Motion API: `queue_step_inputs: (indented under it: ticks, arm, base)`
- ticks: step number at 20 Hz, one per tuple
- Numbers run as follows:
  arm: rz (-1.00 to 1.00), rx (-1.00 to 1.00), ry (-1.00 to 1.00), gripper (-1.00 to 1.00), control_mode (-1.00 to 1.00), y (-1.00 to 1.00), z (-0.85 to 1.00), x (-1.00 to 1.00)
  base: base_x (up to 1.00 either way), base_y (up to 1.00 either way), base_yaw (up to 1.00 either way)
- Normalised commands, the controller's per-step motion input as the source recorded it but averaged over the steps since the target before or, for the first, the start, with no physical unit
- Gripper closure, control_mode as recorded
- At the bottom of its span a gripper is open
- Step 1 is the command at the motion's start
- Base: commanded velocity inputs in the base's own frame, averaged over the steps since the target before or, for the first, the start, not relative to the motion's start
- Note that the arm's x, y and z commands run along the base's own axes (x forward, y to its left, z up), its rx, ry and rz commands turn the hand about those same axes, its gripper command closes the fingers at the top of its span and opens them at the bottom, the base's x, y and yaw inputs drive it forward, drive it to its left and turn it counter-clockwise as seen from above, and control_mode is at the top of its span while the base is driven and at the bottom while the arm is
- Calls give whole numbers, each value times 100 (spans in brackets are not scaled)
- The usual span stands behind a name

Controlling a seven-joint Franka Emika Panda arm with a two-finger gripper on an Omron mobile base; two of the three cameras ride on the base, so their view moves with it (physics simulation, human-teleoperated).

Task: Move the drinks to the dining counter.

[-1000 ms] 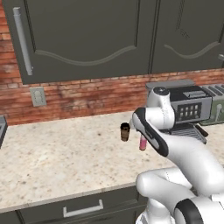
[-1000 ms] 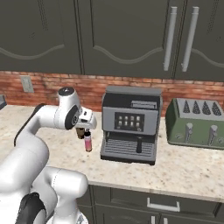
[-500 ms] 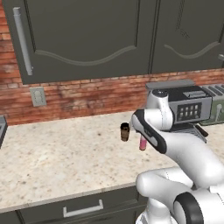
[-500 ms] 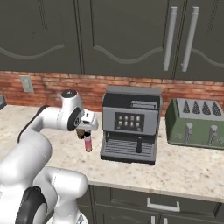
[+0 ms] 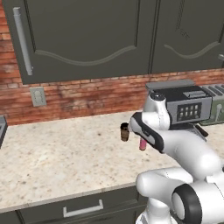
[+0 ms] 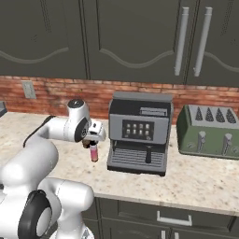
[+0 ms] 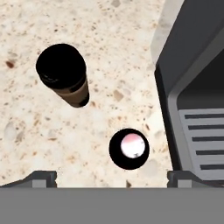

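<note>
A small pink bottle with a dark cap (image 6: 94, 153) stands on the beige speckled counter (image 5: 57, 157) just left of the coffee machine. A short dark brown cup (image 5: 124, 131) stands close beside it. My gripper (image 6: 92, 140) hangs open right above the two, pointing down. From above in the hand view, the pink bottle's cap (image 7: 128, 148) lies between my spread fingertips (image 7: 43, 176), a little right of centre, and the cup (image 7: 65, 81) sits farther out to the left. My gripper (image 7: 113, 177) holds nothing. The dining counter is out of view.
A grey coffee machine (image 6: 139, 133) stands right beside the pink bottle, with its drip tray (image 7: 205, 140) close to my right fingertip. A green toaster (image 6: 210, 130) sits farther right. Behind is a brick wall with an outlet (image 5: 37, 96), under dark upper cabinets.
My hand has shifted slightly toward the coffee machine and lower, over the pink bottle. The jaws stay wide open, and the bottle and cup have not moved.
</note>
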Motion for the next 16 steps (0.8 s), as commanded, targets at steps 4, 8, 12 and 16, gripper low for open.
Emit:
queue_step_inputs:
  ticks: [4, 8, 12, 16]
  arm:
    - [-2, 0, 0, -100, -100, 0, -9, 26]
    - [-4, 0, 2, -100, -100, -5, 0, 18]
    - [-3, 0, 3, -100, -100, -8, 0, 20]
    - [-2, 0, 4, -100, -100, -11, 0, 13]
  base:
    - [0, 0, 0]
    - [0, 0, 0]
    - [0, 0, 0]
    - [0, 0, 0]
